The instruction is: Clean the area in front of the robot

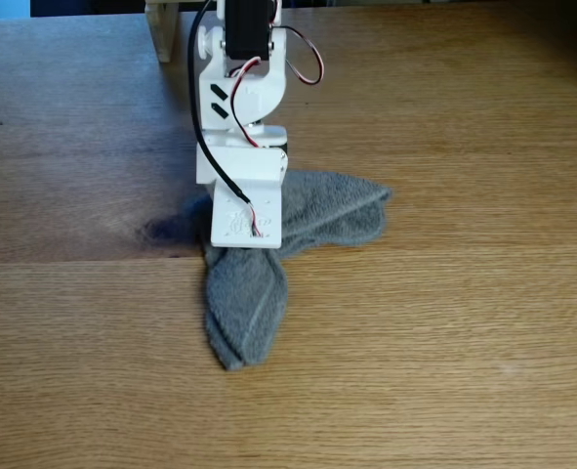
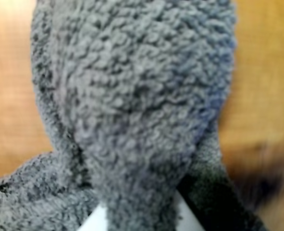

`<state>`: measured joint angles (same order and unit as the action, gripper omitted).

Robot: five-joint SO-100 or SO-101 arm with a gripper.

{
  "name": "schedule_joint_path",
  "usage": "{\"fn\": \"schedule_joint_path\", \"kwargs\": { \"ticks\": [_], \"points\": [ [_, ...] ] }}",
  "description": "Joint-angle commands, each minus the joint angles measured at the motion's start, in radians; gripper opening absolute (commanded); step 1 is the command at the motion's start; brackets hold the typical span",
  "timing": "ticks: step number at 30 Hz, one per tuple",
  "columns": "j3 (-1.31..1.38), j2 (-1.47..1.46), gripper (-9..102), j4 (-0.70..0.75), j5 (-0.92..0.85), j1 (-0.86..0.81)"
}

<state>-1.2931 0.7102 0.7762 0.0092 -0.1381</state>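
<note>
Your gripper pinches the grey cloth; keep it pressed flat on the tabletop, sweeping near

claw tips hidden by cloth; arm top cropped

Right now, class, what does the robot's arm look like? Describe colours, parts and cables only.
The arm is white plastic with angular flat plates, a black servo block at the top, two dark slanted slots on its side, and red, white and black wires looping down it.
</note>
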Motion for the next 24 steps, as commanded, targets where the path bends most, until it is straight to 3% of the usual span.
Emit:
{"fn": "schedule_joint_path", "kwargs": {
  "ticks": [1, 9, 12, 17, 20, 24],
  "points": [
    [-0.150, 0.216, 0, 0.066, 0.012, 0.094],
    [-0.551, 0.410, 0, -0.301, -0.043, 0.382],
    [-0.600, 0.359, 0, -0.511, -0.094, 0.417],
    [-0.503, 0.175, 0, -0.739, -0.210, 0.382],
    [-0.333, 0.035, 0, -0.755, -0.259, 0.319],
    [-0.041, -0.133, 0, -0.600, -0.258, 0.198]
  ]
}}
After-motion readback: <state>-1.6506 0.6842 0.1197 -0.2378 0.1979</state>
